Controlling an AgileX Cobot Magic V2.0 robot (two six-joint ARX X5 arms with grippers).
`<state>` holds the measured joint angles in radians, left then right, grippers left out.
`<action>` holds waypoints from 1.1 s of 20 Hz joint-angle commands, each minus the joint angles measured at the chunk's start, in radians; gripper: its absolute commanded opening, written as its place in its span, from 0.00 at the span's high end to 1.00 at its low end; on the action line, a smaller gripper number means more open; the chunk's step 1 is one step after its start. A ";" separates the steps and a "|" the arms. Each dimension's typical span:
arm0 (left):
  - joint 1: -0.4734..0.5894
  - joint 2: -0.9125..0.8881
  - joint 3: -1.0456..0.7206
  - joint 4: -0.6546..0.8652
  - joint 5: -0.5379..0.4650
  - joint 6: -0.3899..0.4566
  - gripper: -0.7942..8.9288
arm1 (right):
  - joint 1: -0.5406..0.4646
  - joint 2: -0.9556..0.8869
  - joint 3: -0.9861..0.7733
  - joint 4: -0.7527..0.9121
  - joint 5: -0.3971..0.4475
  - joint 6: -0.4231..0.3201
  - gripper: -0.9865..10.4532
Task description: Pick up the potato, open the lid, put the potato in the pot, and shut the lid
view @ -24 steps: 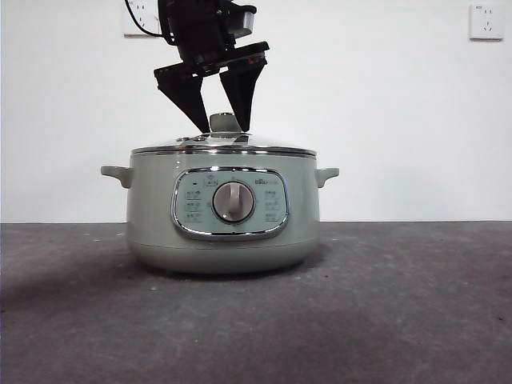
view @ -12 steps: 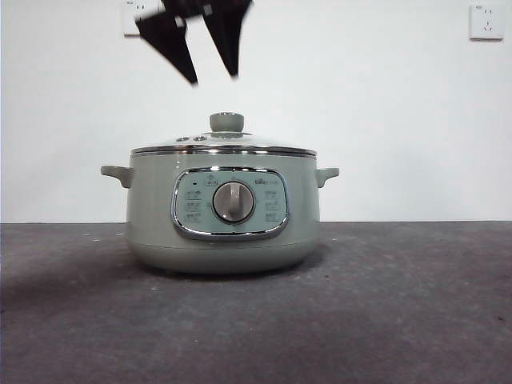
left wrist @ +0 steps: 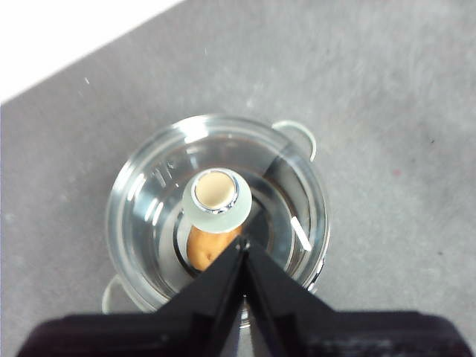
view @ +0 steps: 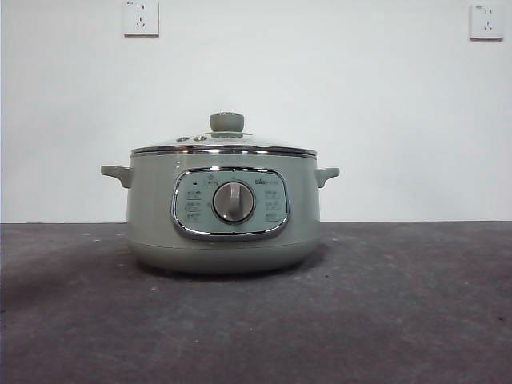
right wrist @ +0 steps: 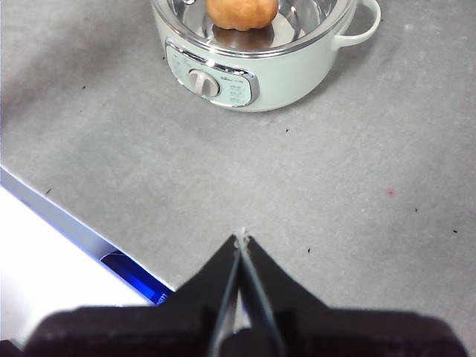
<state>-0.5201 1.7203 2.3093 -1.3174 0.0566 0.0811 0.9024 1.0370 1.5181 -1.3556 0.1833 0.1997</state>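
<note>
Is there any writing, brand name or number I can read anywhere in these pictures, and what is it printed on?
No text reads clearly.
Small brand mark on the chrome-framed front panel of the squat pale sage-green cooking pot: too small and blurred.
Little icons and labels around the silver dial: too small.
White wall sockets: no lettering legible.
Clear glass lid and its knob: no writing visible.

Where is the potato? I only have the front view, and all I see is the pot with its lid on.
Observer: The potato lies inside the pot, visible through the glass lid in the left wrist view.
Operator: Where are the arms?
Observer: The left gripper hangs above the lid's knob, jaws shut, holding nothing.
Operator: And the right?
Observer: The right gripper is shut over bare table, well in front of the pot's dial.
</note>
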 commanded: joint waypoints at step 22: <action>0.076 -0.186 0.001 0.000 -0.166 0.149 0.92 | 0.001 0.002 -0.009 -0.025 0.001 0.009 0.91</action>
<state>-0.4450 1.5288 2.3093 -1.3186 -0.1032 0.2058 0.9024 1.0374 1.5181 -1.3556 0.1833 0.2001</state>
